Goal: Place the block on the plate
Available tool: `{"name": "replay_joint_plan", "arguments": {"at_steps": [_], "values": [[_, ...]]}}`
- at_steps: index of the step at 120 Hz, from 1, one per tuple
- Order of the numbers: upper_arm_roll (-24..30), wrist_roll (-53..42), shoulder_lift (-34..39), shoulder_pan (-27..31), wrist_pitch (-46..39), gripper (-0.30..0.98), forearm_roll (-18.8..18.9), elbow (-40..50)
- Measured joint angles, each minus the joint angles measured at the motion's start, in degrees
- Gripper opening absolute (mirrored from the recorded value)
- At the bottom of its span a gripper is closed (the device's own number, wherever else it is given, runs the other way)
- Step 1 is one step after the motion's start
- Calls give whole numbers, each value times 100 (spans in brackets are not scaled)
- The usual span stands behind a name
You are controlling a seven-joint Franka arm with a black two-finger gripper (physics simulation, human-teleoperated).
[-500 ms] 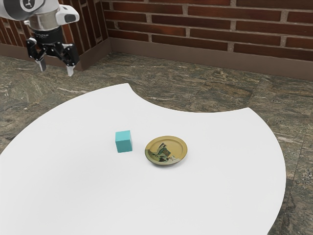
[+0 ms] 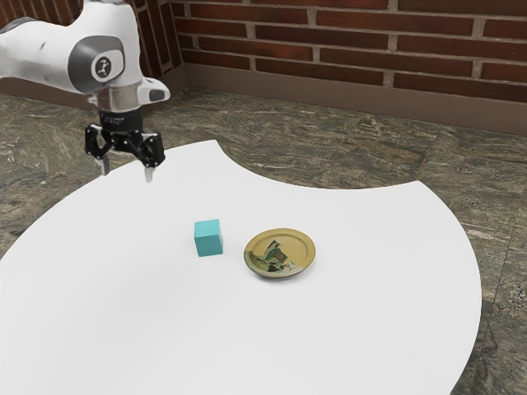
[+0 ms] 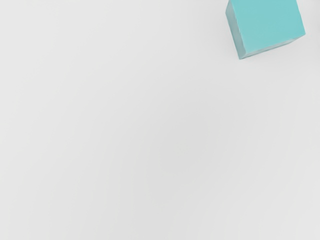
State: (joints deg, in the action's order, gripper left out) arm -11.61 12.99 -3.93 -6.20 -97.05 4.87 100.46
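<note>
My gripper (image 2: 126,169) hangs above the table in the exterior view's upper left, open, its two fingertips well apart and nothing between them. The teal block (image 2: 208,238) rests on the white table, lower in that view and toward the exterior view's right from my gripper. Beside it, a small gap away, lies the round yellowish plate (image 2: 298,245) with a dark picture on part of it. In the wrist view the block (image 3: 265,20) appears with its top face and two sides showing, on the white surface.
The white table (image 2: 354,329) has a curved edge with a concave cut-out on its far side. Beyond it are a stone-patterned floor (image 2: 305,136) and a brick wall (image 2: 354,37).
My arm and gripper have moved toward the exterior view's right and lower in that view, nearer the block. The gripper has stayed open; block and plate have not moved.
</note>
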Motion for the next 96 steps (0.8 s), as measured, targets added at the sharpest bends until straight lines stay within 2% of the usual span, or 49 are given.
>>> {"name": "replay_joint_plan", "arguments": {"at_steps": [20, 39, 69, 96], "values": [[13, 297, -607, -59, -546, 69, -638, 126], [26, 600, -1119, -66, -1095, 69, -933, 109], [99, 948, -1771, -123, -1674, 69, -1044, -38], [131, 1033, -2415, -90, -1946, 69, -1049, -684]]}}
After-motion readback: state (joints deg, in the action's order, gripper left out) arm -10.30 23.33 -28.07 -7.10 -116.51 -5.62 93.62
